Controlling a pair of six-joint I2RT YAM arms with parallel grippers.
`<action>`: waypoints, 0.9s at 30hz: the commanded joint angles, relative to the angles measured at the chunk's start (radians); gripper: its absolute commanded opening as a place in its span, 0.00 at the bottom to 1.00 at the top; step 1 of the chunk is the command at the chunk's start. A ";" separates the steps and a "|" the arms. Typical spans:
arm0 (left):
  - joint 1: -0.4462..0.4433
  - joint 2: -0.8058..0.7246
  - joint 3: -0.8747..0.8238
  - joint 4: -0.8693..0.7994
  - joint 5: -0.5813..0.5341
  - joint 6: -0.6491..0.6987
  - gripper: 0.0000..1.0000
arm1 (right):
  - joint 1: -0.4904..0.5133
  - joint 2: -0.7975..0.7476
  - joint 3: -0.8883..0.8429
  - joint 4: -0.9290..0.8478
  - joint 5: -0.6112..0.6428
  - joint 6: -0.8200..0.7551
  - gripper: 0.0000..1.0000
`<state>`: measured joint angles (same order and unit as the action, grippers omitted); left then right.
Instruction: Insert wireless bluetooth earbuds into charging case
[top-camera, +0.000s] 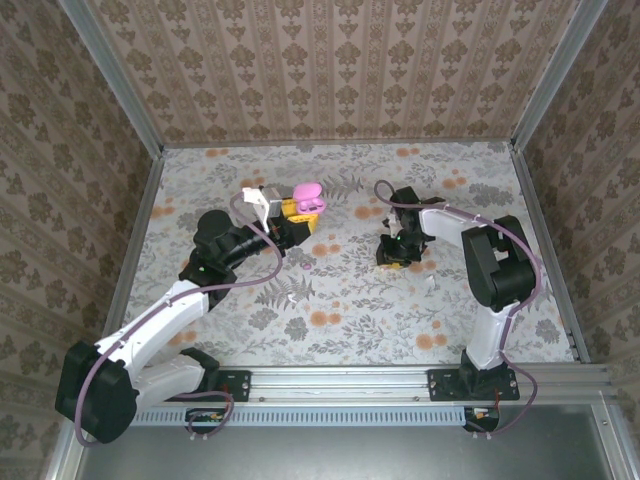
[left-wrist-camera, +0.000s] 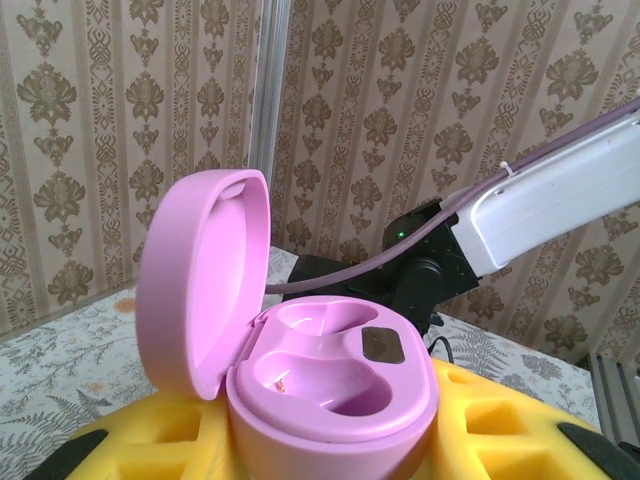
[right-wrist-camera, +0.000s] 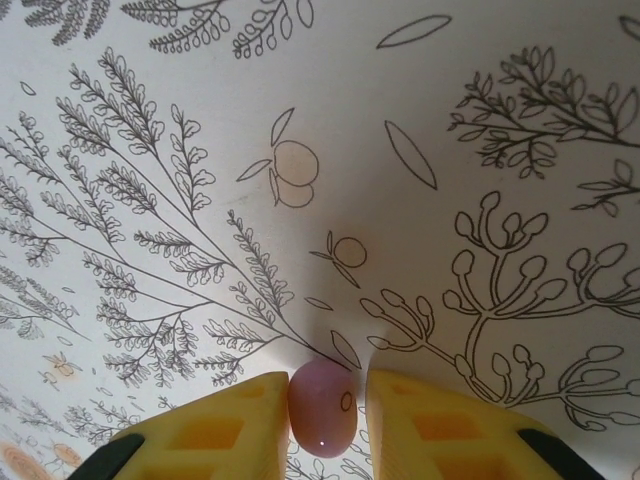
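The right pincer is part open around one magenta-pink earbud. The nub sits between the two yellow fingers just above the table cover, which is pale and printed with leaves and fruit. In the top view this pincer points down at the right of the middle of the table. The earbud is too small to make out there. The left pincer grips the pink charging case between its own yellow pads and holds it upright above the table, left of centre and towards the back. The case is open. Its lid stands raised on the left side and the two moulded wells face up, with a small dark square beside them. Case and earbud are well apart, with a stretch of flowered cover between the two pincers. A few small white specks lie on that cover, nearer the arm bases. Beyond the case, the left wrist view catches the right arm's white link and its purple cable. Behind them stand the wallpapered walls and a metal corner post.
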<state>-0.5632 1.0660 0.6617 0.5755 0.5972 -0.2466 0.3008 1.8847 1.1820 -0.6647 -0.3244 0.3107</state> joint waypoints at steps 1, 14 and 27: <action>-0.007 -0.015 0.030 0.014 -0.004 0.011 0.35 | 0.026 0.039 0.033 -0.023 0.016 0.009 0.28; -0.007 -0.021 0.028 0.001 -0.007 0.020 0.35 | 0.043 0.054 0.056 -0.029 0.041 0.022 0.25; -0.007 -0.010 0.026 -0.015 -0.028 0.026 0.35 | 0.046 -0.043 0.044 -0.026 0.072 0.043 0.22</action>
<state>-0.5636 1.0649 0.6617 0.5594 0.5785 -0.2394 0.3386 1.8980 1.2224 -0.6819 -0.2832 0.3283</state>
